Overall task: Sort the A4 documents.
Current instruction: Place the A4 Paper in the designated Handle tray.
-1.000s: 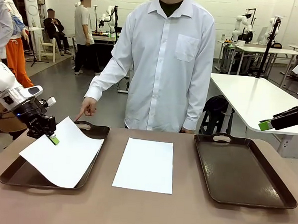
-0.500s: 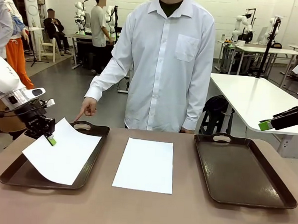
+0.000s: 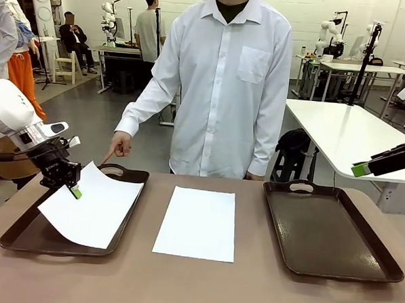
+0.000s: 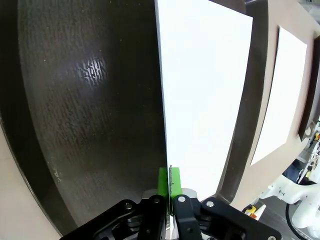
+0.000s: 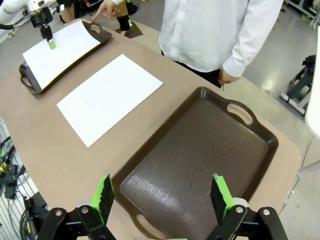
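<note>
Two A4 documents, two trays: one sheet (image 3: 91,203) slants over the left tray (image 3: 23,237), its 10 o'clock edge pinched by the left gripper (image 3: 73,189), the other sheet (image 3: 197,222) lies flat between trays, the right gripper (image 5: 162,195) gapes above the bare right tray (image 3: 327,229).

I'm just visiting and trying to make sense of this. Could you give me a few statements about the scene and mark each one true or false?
1. The left gripper is shut on a paper sheet over the left tray. True.
2. The right gripper holds a sheet too. False: it is open, above the right tray.
3. A second sheet lies in the right tray. False: it lies flat on the table, between the two trays.
4. The person's hand points toward the left tray. True.
</note>
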Robot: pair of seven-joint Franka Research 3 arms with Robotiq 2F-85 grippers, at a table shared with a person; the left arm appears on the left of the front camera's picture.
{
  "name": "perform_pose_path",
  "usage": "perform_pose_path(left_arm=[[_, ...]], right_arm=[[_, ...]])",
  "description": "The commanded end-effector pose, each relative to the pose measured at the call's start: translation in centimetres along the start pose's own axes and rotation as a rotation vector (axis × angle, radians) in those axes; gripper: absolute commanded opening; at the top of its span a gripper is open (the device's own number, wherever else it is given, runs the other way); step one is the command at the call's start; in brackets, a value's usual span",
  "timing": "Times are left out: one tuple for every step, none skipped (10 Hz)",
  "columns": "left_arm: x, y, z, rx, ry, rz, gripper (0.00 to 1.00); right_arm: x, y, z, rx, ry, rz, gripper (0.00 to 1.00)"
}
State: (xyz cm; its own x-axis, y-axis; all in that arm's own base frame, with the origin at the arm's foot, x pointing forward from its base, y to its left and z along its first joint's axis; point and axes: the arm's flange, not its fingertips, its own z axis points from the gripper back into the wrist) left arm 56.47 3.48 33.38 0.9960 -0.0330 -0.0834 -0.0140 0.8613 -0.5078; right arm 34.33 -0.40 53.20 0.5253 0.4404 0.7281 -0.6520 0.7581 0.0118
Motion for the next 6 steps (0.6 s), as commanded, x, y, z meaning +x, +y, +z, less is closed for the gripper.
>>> perform_pose_path(left_arm=[[0.5, 0.0, 0.4, 0.032, -0.002, 0.036, 0.20], [0.5, 0.1, 0.5, 0.035, -0.002, 0.035, 0.20], [0.4, 0.1, 0.6, 0.045, -0.008, 0.036, 0.40], [0.3, 0.0, 0.9, 0.078, -0.002, 0.031, 0.23], [0.1, -0.1, 1.2, 0.100, -0.001, 0.032, 0.59], [-0.1, 0.0, 1.5, 0.105, -0.001, 0.035, 0.43]], right_arm=[[0.0, 0.0, -0.1, 0.009, -0.003, -0.002, 1.00], [0.0, 0.0, -0.1, 0.009, -0.003, -0.002, 1.00], [0.0, 0.0, -0.1, 0.009, -0.003, -0.002, 1.00], [0.0, 0.0, -0.1, 0.009, -0.003, -0.002, 1.00], [0.0, 0.0, -0.1, 0.009, -0.003, -0.002, 1.00], [0.0, 0.0, -0.1, 0.009, -0.003, -0.002, 1.00]])
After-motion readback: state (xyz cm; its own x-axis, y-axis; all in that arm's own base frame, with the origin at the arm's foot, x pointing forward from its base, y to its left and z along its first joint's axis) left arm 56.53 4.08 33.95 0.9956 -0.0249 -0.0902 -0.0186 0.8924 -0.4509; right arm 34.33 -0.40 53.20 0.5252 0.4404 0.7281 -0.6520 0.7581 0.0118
